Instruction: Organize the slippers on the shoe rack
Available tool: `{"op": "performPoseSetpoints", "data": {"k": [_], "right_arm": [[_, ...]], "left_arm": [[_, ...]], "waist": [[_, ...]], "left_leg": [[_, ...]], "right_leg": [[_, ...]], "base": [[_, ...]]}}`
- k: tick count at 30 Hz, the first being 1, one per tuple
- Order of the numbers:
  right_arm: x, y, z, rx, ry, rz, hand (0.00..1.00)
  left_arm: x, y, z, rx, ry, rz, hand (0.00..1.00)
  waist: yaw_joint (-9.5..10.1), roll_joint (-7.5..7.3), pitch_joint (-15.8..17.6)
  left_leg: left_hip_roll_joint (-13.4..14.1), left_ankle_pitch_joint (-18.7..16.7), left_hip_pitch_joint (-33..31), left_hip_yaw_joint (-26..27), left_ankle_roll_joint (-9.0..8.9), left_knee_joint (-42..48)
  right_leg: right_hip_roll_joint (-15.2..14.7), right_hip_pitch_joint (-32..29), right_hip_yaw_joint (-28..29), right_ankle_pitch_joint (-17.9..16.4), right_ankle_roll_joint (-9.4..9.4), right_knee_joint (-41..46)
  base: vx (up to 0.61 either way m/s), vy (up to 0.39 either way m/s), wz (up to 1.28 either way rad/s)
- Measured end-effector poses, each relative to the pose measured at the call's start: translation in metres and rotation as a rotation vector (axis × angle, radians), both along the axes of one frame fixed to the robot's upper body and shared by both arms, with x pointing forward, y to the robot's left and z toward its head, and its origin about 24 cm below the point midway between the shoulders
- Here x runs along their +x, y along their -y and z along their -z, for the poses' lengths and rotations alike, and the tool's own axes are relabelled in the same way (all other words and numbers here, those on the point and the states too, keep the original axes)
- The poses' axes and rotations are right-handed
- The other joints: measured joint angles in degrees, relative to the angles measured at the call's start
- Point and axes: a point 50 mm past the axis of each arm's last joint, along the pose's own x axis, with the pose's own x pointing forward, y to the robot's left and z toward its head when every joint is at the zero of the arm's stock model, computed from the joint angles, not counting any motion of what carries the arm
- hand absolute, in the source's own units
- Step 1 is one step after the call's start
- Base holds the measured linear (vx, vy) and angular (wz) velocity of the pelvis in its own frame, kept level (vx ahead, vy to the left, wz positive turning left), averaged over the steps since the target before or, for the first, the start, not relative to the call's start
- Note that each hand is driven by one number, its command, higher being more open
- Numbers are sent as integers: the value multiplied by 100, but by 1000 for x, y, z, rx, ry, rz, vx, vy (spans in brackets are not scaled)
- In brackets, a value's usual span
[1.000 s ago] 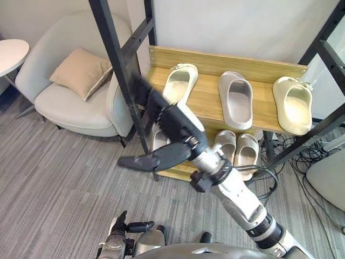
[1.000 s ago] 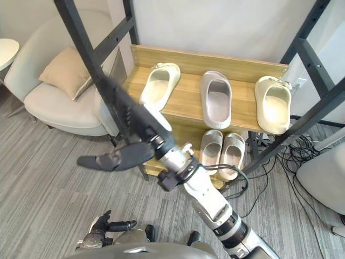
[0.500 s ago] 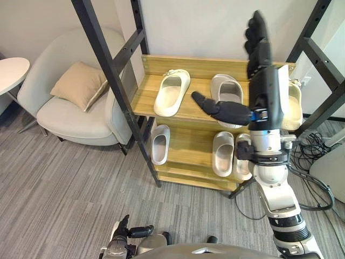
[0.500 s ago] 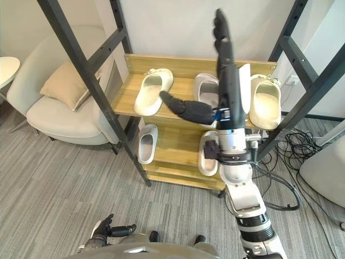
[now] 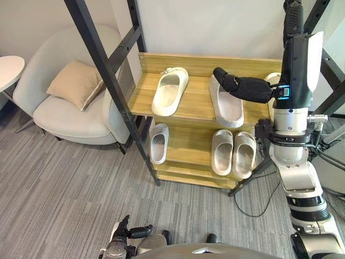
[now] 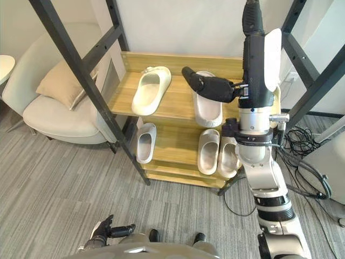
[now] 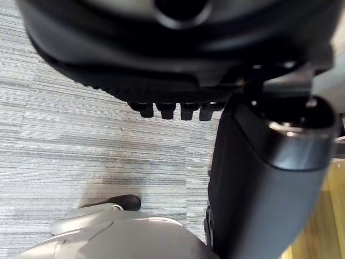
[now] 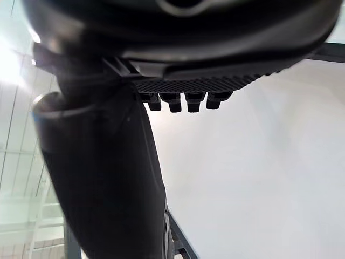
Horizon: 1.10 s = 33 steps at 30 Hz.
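Foam-like and moulded, the slippers look light, springy and a little slick: a cream slipper (image 5: pixel 170 90) and a grey slipper (image 5: pixel 226 100) lie on the top shelf (image 5: pixel 198 103) of the wooden shoe rack (image 5: pixel 199 60), with a white slipper (image 5: pixel 158 143) and a beige pair (image 5: pixel 222 152) on the lower shelf (image 5: pixel 188 144), so a pinch across the strap band seems the surest hold. Right hand (image 5: pixel 294 63) is raised before the rack's right end, fingers straight and empty, while the left hand (image 5: pixel 125 240) hangs low, relaxed open. Smooth planks should let a slipper slide, though black frame posts (image 5: pixel 108 81) crowd the sides, with an armchair (image 5: pixel 70 116) on grey carpet (image 5: pixel 64 189) to the left.
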Motion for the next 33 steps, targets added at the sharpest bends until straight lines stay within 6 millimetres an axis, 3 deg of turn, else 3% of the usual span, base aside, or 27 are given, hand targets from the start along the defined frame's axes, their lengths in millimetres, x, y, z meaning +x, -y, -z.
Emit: {"op": "performPoseSetpoints", "data": {"k": [11,30,31,33], "right_arm": [[35,36,52,-128,-330,211,100],[40,46,64,-165,-394,286,100],[40,46,65,-165,-399,289,0],[41,48,66,-158,-406,289,0]], "left_arm": [[2,-4,-2,-1,13,10,100],[4,-8,-3,6,25,14,100],[4,-8,-4,7,25,14,100],[4,-9,-4,8,26,14,100]], "waist": [[13,-138,25],[8,-255,96],[8,-264,101],[10,-271,105]], "left_leg": [[-39,8,-132,-123,20,-34],[-60,11,-132,-222,34,-68],[-60,11,-133,-223,35,-69],[-62,14,-132,-227,38,-73]], "right_leg": [[18,-72,-22,68,16,-167],[10,-80,-44,68,19,-169],[10,-81,-44,68,19,-169],[9,-81,-44,68,19,-169]], "base": [[2,-1,1],[0,0,0],[0,0,0],[0,0,0]]}}
